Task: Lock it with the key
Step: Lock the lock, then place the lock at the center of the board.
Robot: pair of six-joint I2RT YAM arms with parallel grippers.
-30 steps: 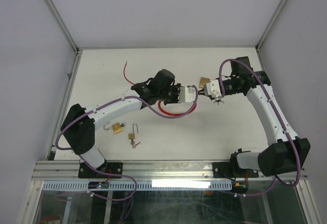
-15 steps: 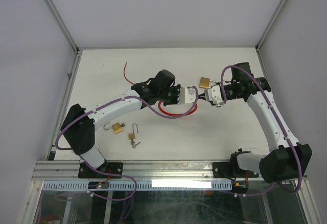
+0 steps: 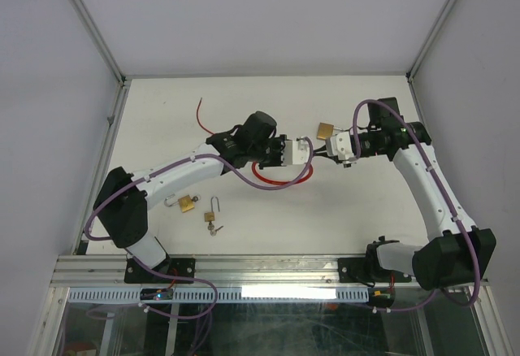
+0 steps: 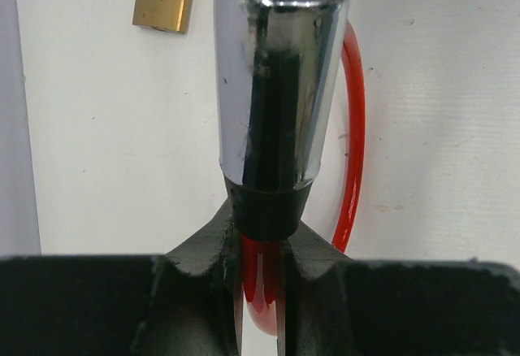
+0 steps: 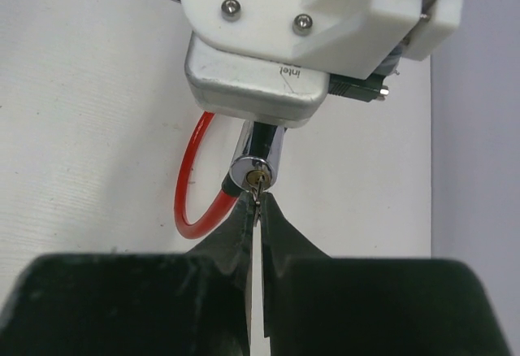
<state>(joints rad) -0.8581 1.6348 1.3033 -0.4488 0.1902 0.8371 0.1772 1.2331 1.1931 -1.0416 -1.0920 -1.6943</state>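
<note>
Chrome lock barrel [image 5: 258,154] is hanging above the table [image 3: 162,104] clamped in the left gripper [image 4: 262,242], its long axis pointing straight at the right gripper [image 5: 258,219], which is pinching the key [image 5: 257,197], tip right at the keyhole [image 5: 257,179].

The silver camera housing [image 5: 248,88] reads "intel".

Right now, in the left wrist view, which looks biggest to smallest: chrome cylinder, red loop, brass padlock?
1. chrome cylinder, but it is nearest the camera.
2. red loop, partly hidden.
3. brass padlock, lying farther away, so true sizes stay unsure.
</note>
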